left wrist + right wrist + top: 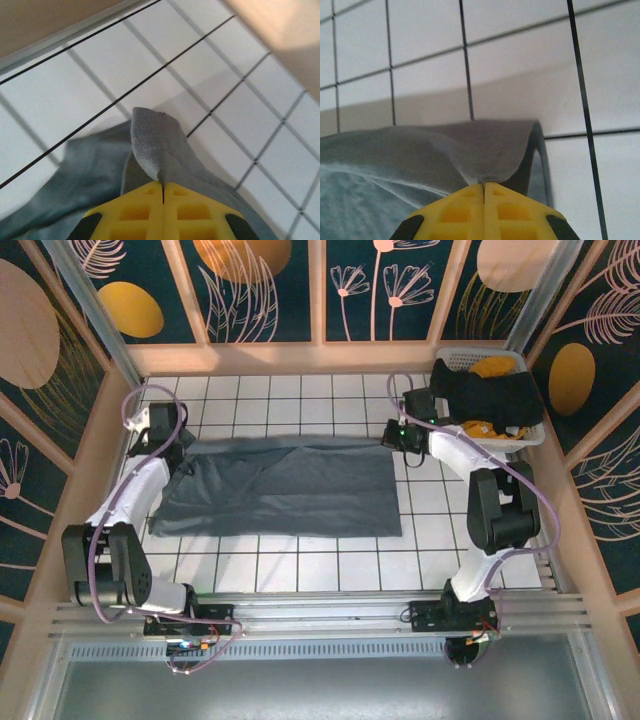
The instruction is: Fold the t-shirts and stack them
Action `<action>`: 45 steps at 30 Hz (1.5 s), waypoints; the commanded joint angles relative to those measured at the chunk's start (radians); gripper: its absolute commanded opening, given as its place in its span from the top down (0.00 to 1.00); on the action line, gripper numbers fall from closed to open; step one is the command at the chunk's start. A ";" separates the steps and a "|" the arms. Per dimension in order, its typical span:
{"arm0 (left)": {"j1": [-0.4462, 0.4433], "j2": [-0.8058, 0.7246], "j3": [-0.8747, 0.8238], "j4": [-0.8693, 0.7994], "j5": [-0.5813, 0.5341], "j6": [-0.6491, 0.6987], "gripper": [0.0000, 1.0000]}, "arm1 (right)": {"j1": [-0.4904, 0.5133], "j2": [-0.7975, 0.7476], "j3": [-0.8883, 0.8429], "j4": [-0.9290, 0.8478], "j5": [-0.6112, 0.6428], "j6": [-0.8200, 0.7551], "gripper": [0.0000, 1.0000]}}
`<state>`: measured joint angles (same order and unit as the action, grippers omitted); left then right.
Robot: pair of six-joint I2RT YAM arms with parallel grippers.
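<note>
We have the slate-grey t-shirt [280,485] spread flat across the middle of the tiled tabletop [300,565], and we grip it at its two far corners. Our left fingers [147,200] are closed tight on a raised peak of cloth at the left corner. Our right fingers [467,202] are clamped the same way on the right one. Pinching both ends of one edge makes it taut and level, which we judge suits carrying it over for a fold. The black and mustard t-shirts [490,395] lie in the white basket [465,352] at the far right.
</note>
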<state>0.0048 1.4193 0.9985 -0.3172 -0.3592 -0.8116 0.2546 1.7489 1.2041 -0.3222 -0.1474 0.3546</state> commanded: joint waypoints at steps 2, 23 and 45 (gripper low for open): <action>0.007 -0.076 -0.132 -0.082 -0.098 -0.126 1.00 | 0.013 -0.030 -0.106 0.031 0.008 0.030 1.00; 0.017 -0.213 -0.173 -0.190 -0.225 -0.193 1.00 | 0.055 -0.147 -0.197 0.015 0.157 -0.003 1.00; 0.017 -0.208 -0.250 -0.220 -0.162 -0.211 1.00 | 0.110 -0.224 -0.317 0.018 0.263 0.055 1.00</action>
<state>0.0151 1.2201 0.7696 -0.4984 -0.5236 -1.0004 0.3592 1.5604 0.9081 -0.2943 0.0700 0.3862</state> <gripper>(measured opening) 0.058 0.052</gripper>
